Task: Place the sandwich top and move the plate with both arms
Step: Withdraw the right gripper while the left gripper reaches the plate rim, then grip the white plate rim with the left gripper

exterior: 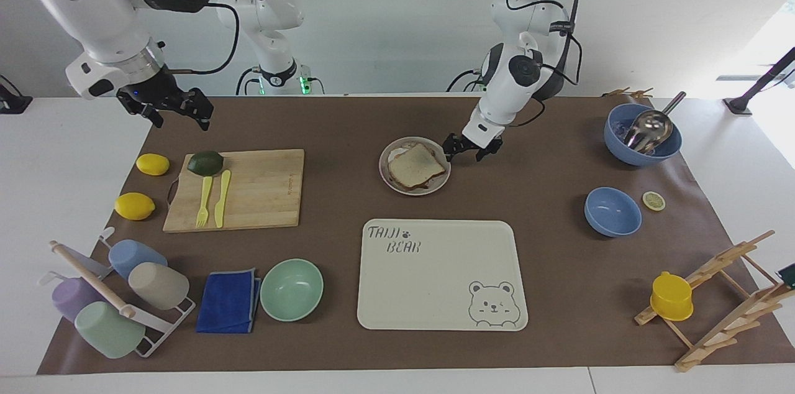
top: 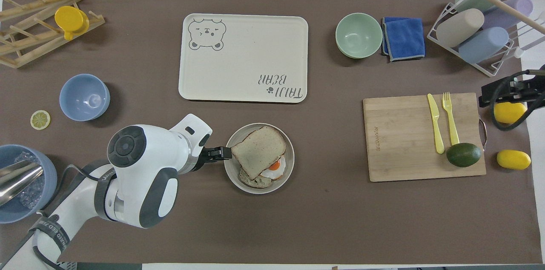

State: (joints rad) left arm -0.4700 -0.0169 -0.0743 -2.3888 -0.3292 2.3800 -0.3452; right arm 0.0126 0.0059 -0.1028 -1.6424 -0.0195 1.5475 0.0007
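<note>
The sandwich top (exterior: 417,164) lies askew on the bread slice with the fried egg (top: 275,165), on the round plate (exterior: 384,171). In the overhead view the sandwich top (top: 258,150) covers most of the plate (top: 288,174). My left gripper (exterior: 464,151) is open and low, right beside the plate's rim toward the left arm's end; it also shows in the overhead view (top: 221,153). I cannot tell whether it touches the rim. My right gripper (exterior: 179,113) is open and empty, raised over the cutting board's outer end (top: 483,96).
The bear tray (exterior: 441,276) lies farther from the robots than the plate. A cutting board (exterior: 254,192) holds an avocado, fork and knife. Two lemons, a mint bowl (exterior: 292,288), a blue cloth, a cup rack, two blue bowls (exterior: 612,211) and a wooden rack stand around.
</note>
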